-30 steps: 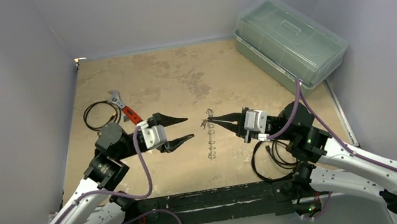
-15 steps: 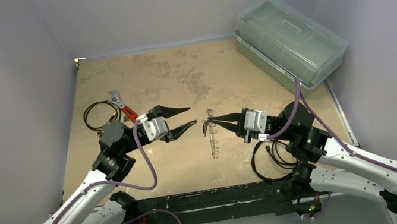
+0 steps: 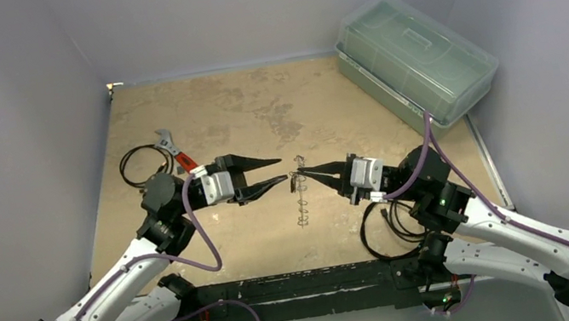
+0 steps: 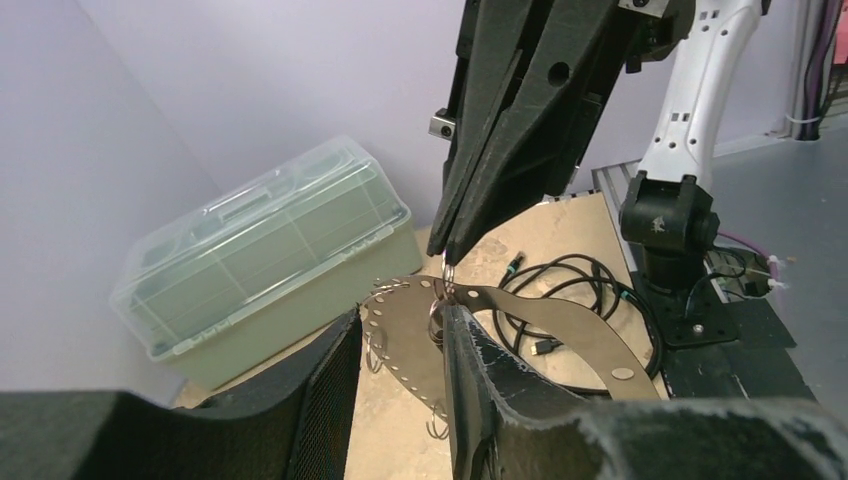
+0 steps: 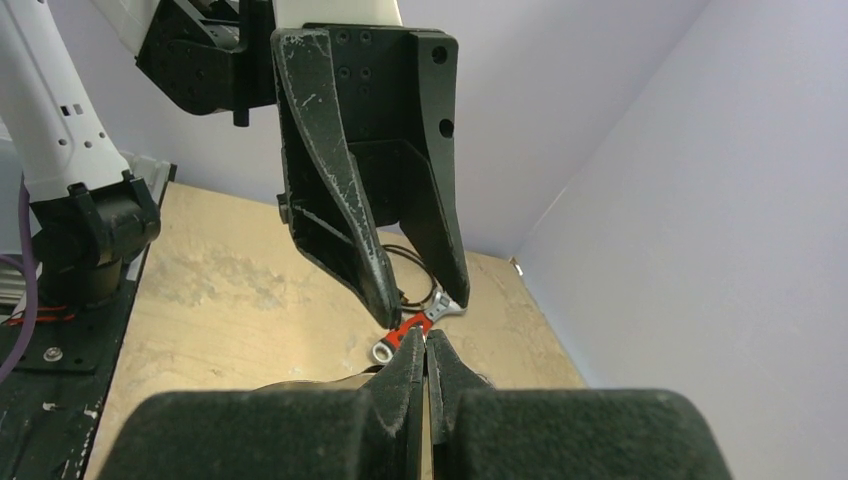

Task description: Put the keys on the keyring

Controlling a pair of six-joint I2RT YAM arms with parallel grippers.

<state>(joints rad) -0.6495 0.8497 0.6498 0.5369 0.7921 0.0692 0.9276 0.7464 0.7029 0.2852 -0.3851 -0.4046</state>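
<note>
The keyring (image 3: 300, 201) hangs upright above the middle of the table, a thin loop with small rings strung along its rim (image 4: 392, 367). My right gripper (image 3: 301, 173) is shut on its top, the fingertips (image 4: 447, 250) pinching a small ring. From the left, my left gripper (image 3: 282, 169) is level with that pinch, open with a narrow gap. Its fingers (image 4: 470, 390) are just left of the loop's upper rim, not yet touching the small rings. In the right wrist view my right gripper (image 5: 427, 345) is pressed together, with the left gripper's fingers (image 5: 370, 280) just beyond. The keys are hidden.
A red-handled wrench (image 3: 181, 158) and a coiled black cable (image 3: 139, 164) lie at the left behind the left arm. A clear lidded box (image 3: 416, 58) stands at the back right. Another black cable (image 3: 391, 225) lies by the right arm's base.
My left gripper has moved right, up to the hanging keyring, and its jaws have narrowed. The right gripper has held still with the keyring.
</note>
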